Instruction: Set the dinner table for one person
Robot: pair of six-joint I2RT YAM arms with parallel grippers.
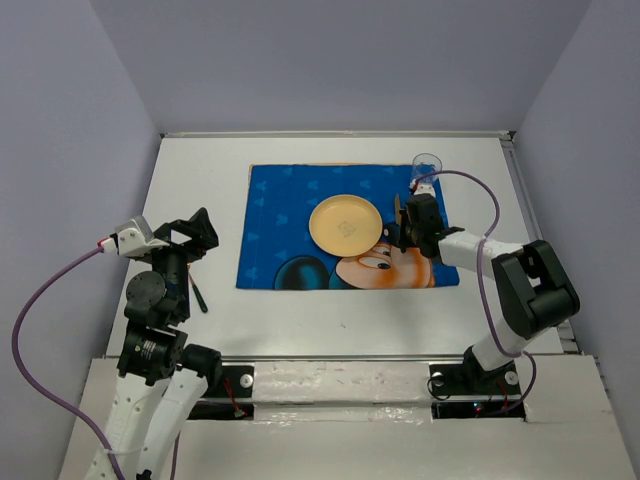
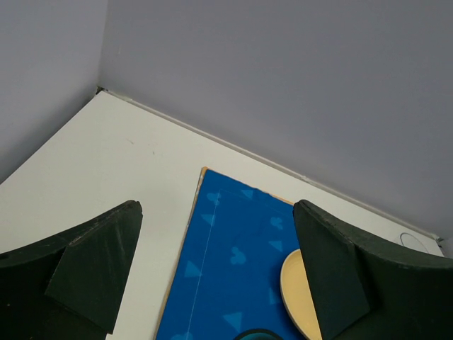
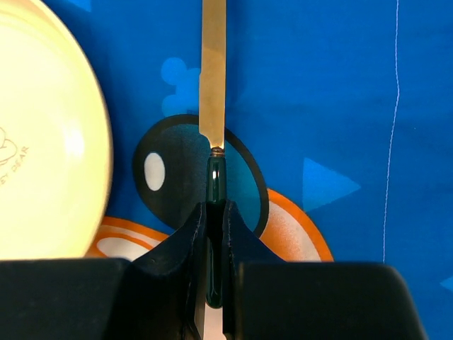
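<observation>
The white dinner table (image 1: 196,175) carries a blue cartoon-mouse placemat (image 1: 278,205) with a pale yellow plate (image 1: 345,223) on it. My right gripper (image 1: 403,230) hovers just right of the plate, shut on the dark green handle of a gold-bladed knife (image 3: 212,78). In the right wrist view the blade points away over the placemat (image 3: 340,85), with the plate (image 3: 42,134) to its left. My left gripper (image 1: 205,232) stands open over the table's left side, nothing between its fingers (image 2: 106,262). Placemat (image 2: 233,248) and plate edge (image 2: 291,294) lie ahead of it.
A clear cup (image 1: 427,164) stands at the placemat's far right corner. A dark-handled utensil (image 1: 198,294) lies on the table beside the left arm, left of the placemat. Lavender-grey walls (image 1: 330,60) close in the table on three sides.
</observation>
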